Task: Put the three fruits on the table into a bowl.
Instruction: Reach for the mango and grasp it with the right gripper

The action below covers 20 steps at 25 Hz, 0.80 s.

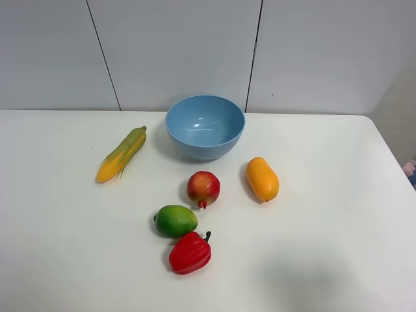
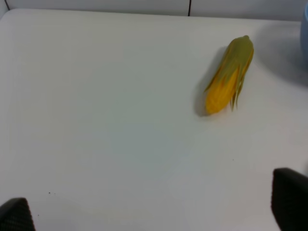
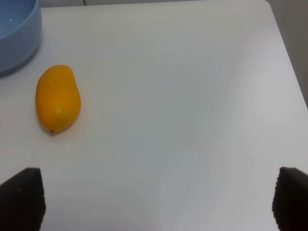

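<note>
The light-blue bowl [image 1: 205, 126] stands empty at the back middle of the white table [image 1: 338, 247]. The orange-yellow mango [image 1: 262, 179] lies to its front right, and also shows in the right wrist view [image 3: 57, 98]. The red pomegranate [image 1: 203, 188] sits in front of the bowl. The green lime-like fruit [image 1: 175, 220] lies just front-left of the pomegranate. Neither arm shows in the high view. The left gripper [image 2: 154, 211] is open over bare table, its fingertips [image 2: 288, 202] at the frame corners. The right gripper [image 3: 154, 202] is open and empty.
A yellow-green corn cob [image 1: 122, 153] lies left of the bowl, also in the left wrist view [image 2: 230, 75]. A glossy red bell pepper [image 1: 190, 252] lies next to the lime at the front. The bowl's edge [image 3: 17, 33] shows in the right wrist view.
</note>
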{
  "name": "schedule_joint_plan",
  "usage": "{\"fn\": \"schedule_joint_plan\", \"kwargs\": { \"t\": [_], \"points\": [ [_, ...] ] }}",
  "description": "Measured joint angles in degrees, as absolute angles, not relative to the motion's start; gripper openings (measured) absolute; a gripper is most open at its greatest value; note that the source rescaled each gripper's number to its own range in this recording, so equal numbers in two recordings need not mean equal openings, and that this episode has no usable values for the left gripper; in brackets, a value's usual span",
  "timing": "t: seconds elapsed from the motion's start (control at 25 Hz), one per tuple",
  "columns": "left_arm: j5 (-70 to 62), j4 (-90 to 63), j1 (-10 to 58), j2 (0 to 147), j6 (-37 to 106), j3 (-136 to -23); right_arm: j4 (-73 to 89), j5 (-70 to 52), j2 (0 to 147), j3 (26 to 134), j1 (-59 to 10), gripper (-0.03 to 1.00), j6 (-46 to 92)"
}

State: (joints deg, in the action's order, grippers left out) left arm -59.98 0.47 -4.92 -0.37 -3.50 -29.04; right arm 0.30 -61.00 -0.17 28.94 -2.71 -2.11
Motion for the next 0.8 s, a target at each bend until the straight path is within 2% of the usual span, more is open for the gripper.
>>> {"fn": "schedule_joint_plan", "kwargs": {
  "t": [0.76, 0.8],
  "points": [
    [-60.0, 0.5, -4.9, -0.4, -3.5, -29.0, 0.0, -60.7, 2.1, 30.8, -2.7, 0.86, -2.1],
    [-60.0, 0.5, -4.9, -0.4, -3.5, -29.0, 0.0, -59.0, 7.3, 34.4, -2.7, 0.81, -2.1]
  ]
}}
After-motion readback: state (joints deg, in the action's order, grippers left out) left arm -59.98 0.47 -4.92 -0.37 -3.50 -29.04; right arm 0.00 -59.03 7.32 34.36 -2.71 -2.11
